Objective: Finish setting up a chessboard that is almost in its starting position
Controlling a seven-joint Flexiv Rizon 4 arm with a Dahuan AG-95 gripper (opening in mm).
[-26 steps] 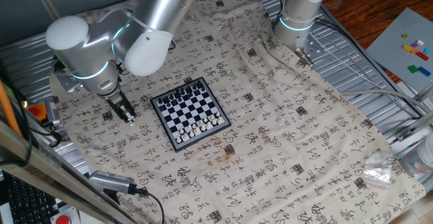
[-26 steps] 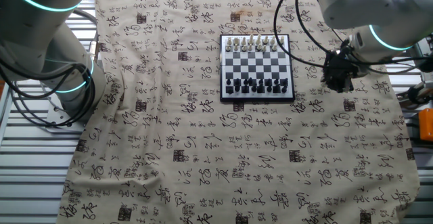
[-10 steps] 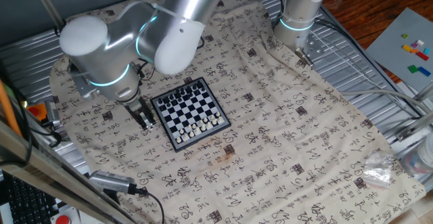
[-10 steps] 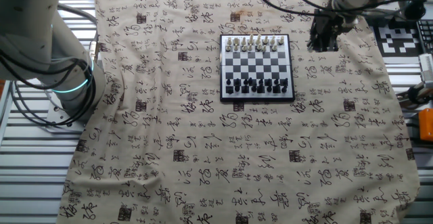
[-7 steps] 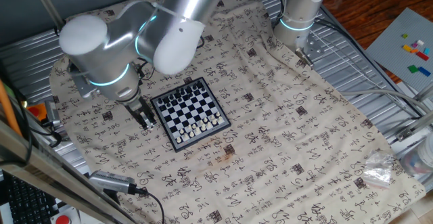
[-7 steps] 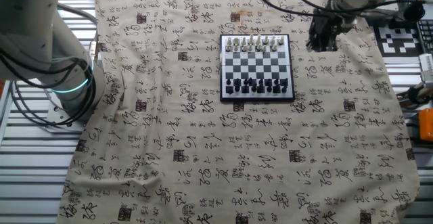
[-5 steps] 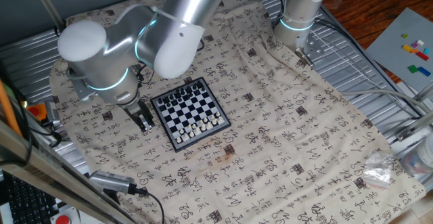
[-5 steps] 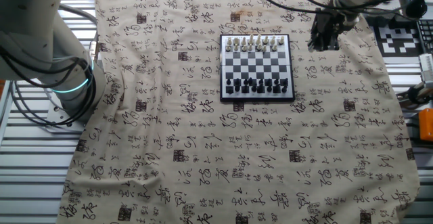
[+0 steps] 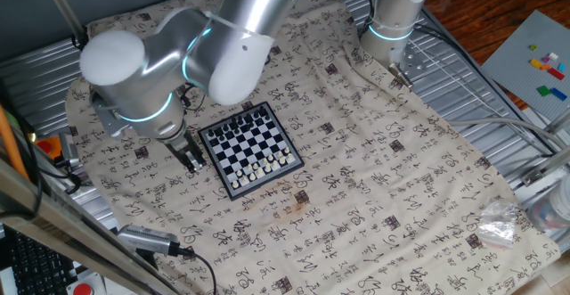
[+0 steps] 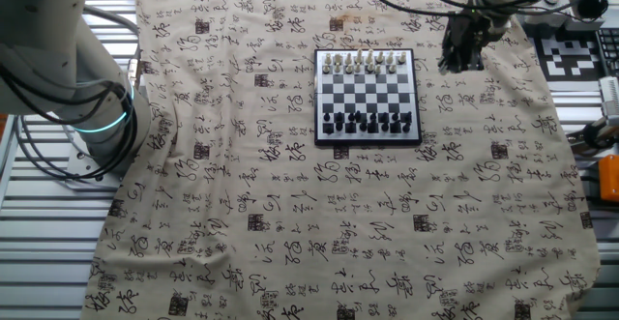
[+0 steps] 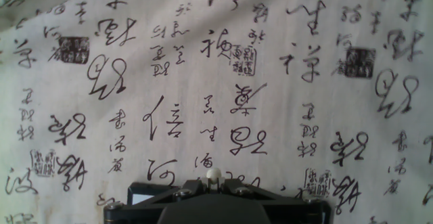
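Chessboard (image 9: pixel 248 148) lies flat on the calligraphy-print cloth (image 10: pixel 290 214) covering the tabletop, with white pieces (image 10: pixel 364 63) along one edge and dark pieces (image 10: pixel 368 122) along the opposite edge. Tool (image 9: pixel 191 155) hangs just beside the board's outer edge, over bare cloth, fingers pointing down. Hand view shows a tiny white piece (image 11: pixel 214 175), probably a pawn, at the fingertips, apparently pinched between them; grip itself not clearly visible, so closure judged, not confirmed. For a clean placement: carry the piece level above the standing rows, clear of neighbouring pieces; centre over the vacant square in the white ranks (not resolvable at this size); descend vertically until the base seats; release only then, and retract straight upward to avoid toppling adjacent pieces.
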